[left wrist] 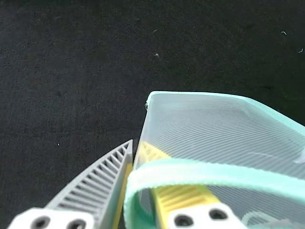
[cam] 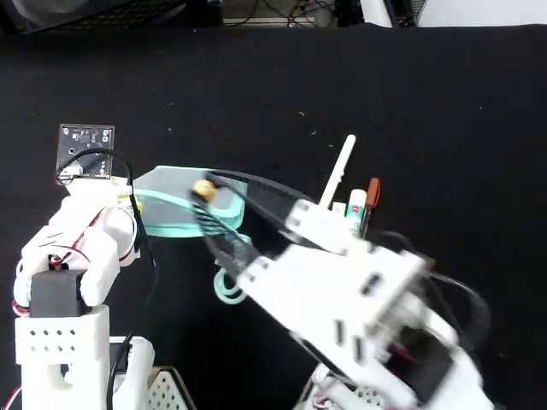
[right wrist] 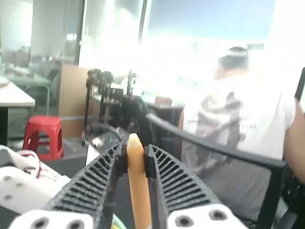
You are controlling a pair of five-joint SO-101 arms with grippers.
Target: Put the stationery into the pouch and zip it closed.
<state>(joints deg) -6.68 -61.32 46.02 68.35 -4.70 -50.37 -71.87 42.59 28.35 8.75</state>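
The pouch (cam: 175, 184) is translucent with mint-green trim and is held up over the black table, left of centre. My left gripper (cam: 132, 205) is at its left end. In the left wrist view, that gripper (left wrist: 136, 152) is shut on the edge of the pouch (left wrist: 214, 138). My right gripper (cam: 207, 195) hangs over the pouch's right part, shut on an orange pencil-like stick (cam: 203, 189). The right wrist view shows the stick (right wrist: 138, 191) clamped between the fingers of that gripper (right wrist: 136, 149). A white stick (cam: 340, 169), a red-capped marker (cam: 372, 193) and a white marker (cam: 355, 205) lie to the right.
A small black board (cam: 85, 147) with a cable is mounted on the left arm. The pouch's mint strap loop (cam: 227, 288) lies in front of the pouch. The right arm's body covers the table's near right.
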